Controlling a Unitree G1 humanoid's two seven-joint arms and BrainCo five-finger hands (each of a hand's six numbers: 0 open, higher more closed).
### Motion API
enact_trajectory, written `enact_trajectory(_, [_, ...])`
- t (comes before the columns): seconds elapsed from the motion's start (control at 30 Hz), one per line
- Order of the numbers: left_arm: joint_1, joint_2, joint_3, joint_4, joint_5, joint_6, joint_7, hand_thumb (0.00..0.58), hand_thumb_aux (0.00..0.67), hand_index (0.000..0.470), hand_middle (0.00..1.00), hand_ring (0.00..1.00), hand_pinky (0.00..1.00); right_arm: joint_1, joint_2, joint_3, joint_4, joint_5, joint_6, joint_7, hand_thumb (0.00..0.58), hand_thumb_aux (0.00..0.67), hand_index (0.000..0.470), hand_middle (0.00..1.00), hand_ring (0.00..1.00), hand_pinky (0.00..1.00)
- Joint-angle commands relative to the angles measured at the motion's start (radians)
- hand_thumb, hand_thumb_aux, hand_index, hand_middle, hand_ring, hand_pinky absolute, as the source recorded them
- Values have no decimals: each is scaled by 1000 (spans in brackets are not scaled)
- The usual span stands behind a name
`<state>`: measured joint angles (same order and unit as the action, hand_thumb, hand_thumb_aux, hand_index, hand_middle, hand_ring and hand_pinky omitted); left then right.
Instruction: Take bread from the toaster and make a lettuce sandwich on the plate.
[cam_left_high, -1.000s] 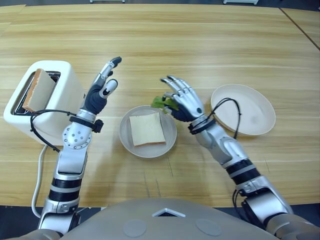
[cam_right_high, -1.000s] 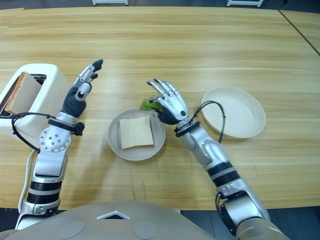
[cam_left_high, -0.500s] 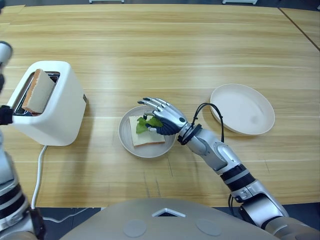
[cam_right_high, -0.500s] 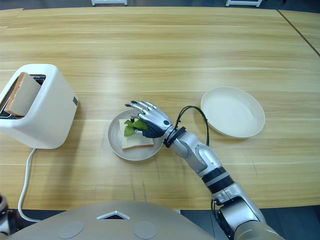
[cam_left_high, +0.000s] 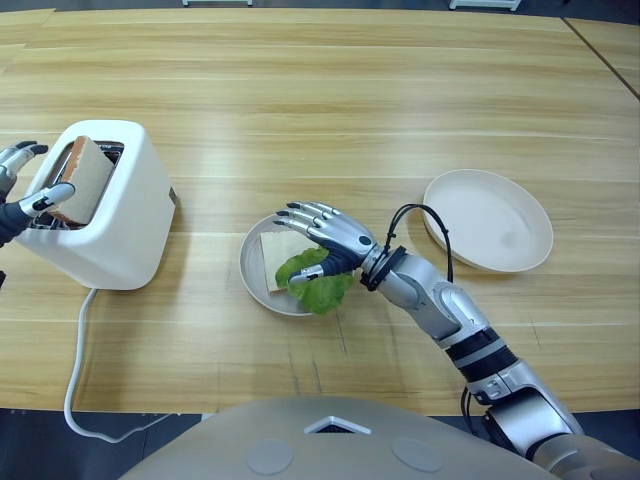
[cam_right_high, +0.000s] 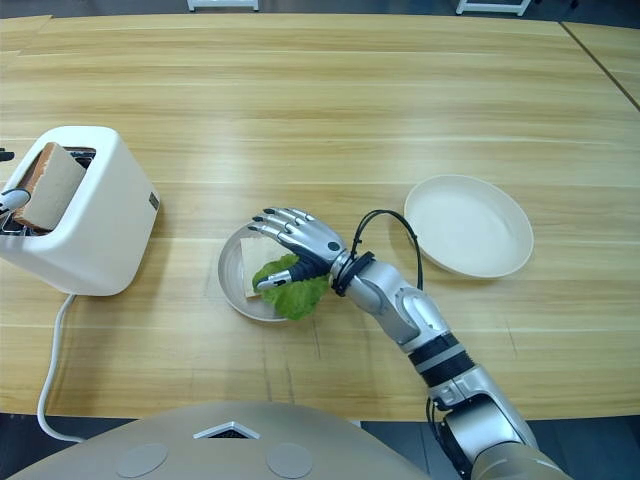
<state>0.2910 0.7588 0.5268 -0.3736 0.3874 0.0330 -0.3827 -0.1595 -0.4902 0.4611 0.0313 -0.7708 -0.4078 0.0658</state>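
A white toaster (cam_left_high: 120, 230) stands at the left with a bread slice (cam_left_high: 88, 180) upright in its slot. My left hand (cam_left_high: 18, 195) is at the toaster's left side, fingers spread close to that slice, one fingertip touching its near edge. A round plate (cam_left_high: 246, 268) in the middle holds another bread slice (cam_left_high: 272, 262). A green lettuce leaf (cam_left_high: 318, 290) lies on that slice and hangs over the plate's front rim. My right hand (cam_left_high: 335, 235) hovers over it with fingers stretched out and the thumb resting on the leaf.
An empty beige plate (cam_left_high: 487, 220) sits to the right of the sandwich plate. The toaster's white cord (cam_left_high: 78, 350) runs down toward the table's front edge. Bare wooden table stretches behind everything.
My right hand carried the lettuce from beside the plate onto the bread and spread its fingers. My left hand swung away left, then came in beside the toaster's slice.
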Motion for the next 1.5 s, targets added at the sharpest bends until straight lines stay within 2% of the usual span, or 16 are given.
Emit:
enact_trajectory(0.03, [-8, 8, -15, 7, 2, 0, -6, 0, 0, 0, 0, 0, 0, -29, -17, 15, 21, -86, -10, -30, 0, 0, 0, 0, 0, 0])
enact_trajectory(0.2, [-28, 2, -27, 21, -3, 0, 3, 0, 0, 0, 0, 0, 0, -68, -35, -11, 49, -149, -7, -93, 0, 0, 0, 0, 0, 0])
enact_trajectory(0.5, [-32, -8, -62, 33, -8, -3, 8, 0, 0, 0, 0, 0, 0, -90, -62, -22, 117, -146, -14, -87, 0, 0, 0, 0, 0, 0])
enact_trajectory(0.57, [-32, -10, -68, 37, -7, -6, 10, 0, 0, 0, 0, 0, 0, -88, -61, -11, 122, -151, -24, -88, 349, 247, 173, 0, 0, 0])
enact_trajectory(0.6, [-31, -10, -68, 38, -7, -7, 11, 0, 0, 0, 0, 0, 0, -86, -59, -8, 122, -150, -29, -85, 441, 342, 240, 0, 0, 0])
enact_trajectory(0.67, [-29, -11, -68, 39, -8, -9, 12, 0, 0, 0, 0, 0, 0, -84, -60, -2, 118, -149, -37, -78, 458, 363, 254, 0, 0, 0])
enact_trajectory(0.73, [-30, -11, -70, 42, -10, -14, 13, 0, 0, 0, 0, 0, 0, -81, -62, 4, 111, -147, -45, -70, 445, 347, 243, 0, 0, 0])
enact_trajectory(0.87, [-31, -14, -72, 45, -15, -23, 16, 0, 0, 0, 0, 0, 0, -71, -65, 11, 93, -140, -63, -60, 494, 413, 289, 0, 0, 0])
enact_trajectory(1.0, [-35, -15, -74, 52, -19, -28, 20, 0, 0, 0, 0, 0, 0, -59, -66, 5, 67, -123, -72, -41, 464, 370, 260, 0, 0, 0])
enact_trajectory(1.1, [-36, -14, -75, 55, -21, -31, 22, 0, 0, 0, 0, 0, 0, -52, -66, 3, 47, -110, -77, -27, 462, 368, 258, 0, 0, 0])
enact_trajectory(1.5, [-35, -10, -76, 61, -29, -36, 32, 0, 0, 0, 0, 0, 0, -27, -61, 11, 16, -92, -96, 16, 505, 428, 300, 0, 0, 0])
